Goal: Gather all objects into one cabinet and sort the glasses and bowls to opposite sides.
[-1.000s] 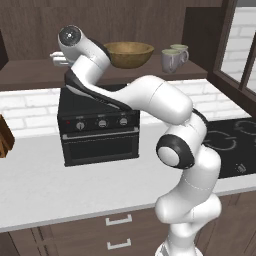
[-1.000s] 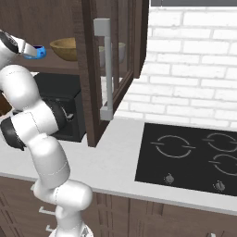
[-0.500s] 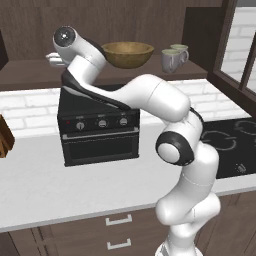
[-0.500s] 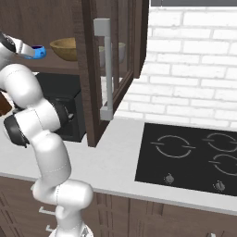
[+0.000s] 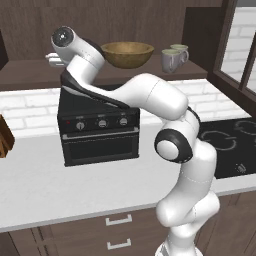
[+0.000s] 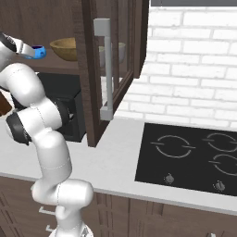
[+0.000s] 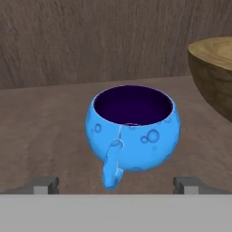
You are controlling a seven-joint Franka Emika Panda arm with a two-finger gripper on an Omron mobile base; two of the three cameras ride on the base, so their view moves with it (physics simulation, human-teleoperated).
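The small blue bowl (image 7: 133,133) has a dark inside and a little handle. It stands upright on the cabinet's plank shelf (image 7: 45,118), left of the wide wooden bowl (image 7: 215,72). My gripper (image 7: 117,185) is open just in front of it, with fingertips (image 7: 45,185) spread wider than the bowl and not touching it. From the right, the blue bowl (image 6: 36,51) sits at the end of my hand, beside the wooden bowl (image 6: 65,48). Two pale mugs (image 5: 172,57) stand at the shelf's right, past the wooden bowl (image 5: 127,54).
The glass-paned cabinet door (image 6: 111,69) stands open to the right of the shelf. A black countertop oven (image 5: 97,130) sits under the shelf, right below my arm. A black cooktop (image 6: 194,152) lies on the counter to the right.
My hand has eased slightly to the left along the shelf. The wooden bowl and mugs have not moved.
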